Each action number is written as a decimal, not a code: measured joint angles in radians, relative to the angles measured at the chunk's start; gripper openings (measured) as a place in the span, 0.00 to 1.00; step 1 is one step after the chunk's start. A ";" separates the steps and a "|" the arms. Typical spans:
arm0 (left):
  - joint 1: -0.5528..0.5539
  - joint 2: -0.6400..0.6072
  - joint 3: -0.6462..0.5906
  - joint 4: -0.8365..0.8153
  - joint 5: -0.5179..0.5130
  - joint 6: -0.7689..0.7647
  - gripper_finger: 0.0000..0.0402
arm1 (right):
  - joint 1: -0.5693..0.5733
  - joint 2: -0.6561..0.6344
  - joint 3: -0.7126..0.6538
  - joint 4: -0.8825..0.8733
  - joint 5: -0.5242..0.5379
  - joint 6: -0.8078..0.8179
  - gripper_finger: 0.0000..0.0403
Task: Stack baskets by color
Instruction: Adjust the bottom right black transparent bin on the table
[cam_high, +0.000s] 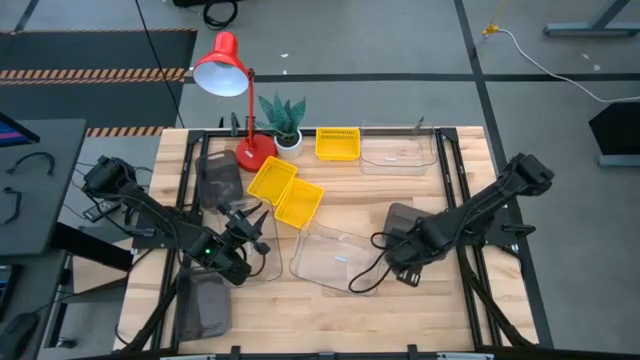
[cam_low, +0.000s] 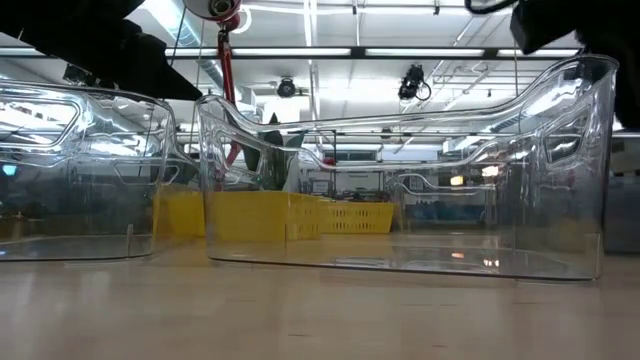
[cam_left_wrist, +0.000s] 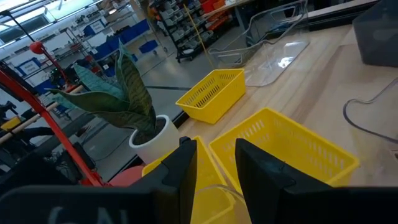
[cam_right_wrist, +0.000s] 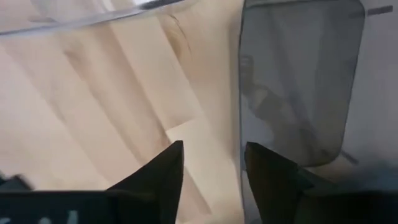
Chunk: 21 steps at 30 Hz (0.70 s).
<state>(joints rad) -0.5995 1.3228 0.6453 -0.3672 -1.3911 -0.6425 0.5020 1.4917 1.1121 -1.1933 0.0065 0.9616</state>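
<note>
Two dark grippers hover over the wooden table (cam_high: 330, 310). The right gripper (cam_right_wrist: 211, 163), jaws parted and empty, hangs beside a smoky dark-grey translucent plastic basket (cam_right_wrist: 298, 81). The left gripper (cam_left_wrist: 214, 163), jaws narrowly apart and holding nothing, points toward two small bright yellow baskets (cam_left_wrist: 283, 140).

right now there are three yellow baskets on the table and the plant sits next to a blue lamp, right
Not quite: the lamp is red, not blue, as the high view shows. The rest holds: three yellow baskets are on the table, and the plant stands beside the lamp.
</note>
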 joint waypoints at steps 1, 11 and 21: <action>0.000 0.000 0.000 0.000 0.000 0.000 0.29 | -0.003 0.016 0.000 0.002 -0.002 -0.016 0.46; 0.000 0.000 0.001 -0.001 0.000 0.001 0.29 | -0.061 0.122 -0.125 0.047 -0.073 -0.084 0.48; 0.000 0.000 0.001 -0.001 0.000 0.002 0.29 | -0.146 0.111 -0.288 0.229 -0.116 -0.007 0.14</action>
<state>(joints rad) -0.5991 1.3228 0.6460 -0.3683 -1.3907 -0.6408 0.3559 1.6028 0.8240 -0.9648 -0.1093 0.9542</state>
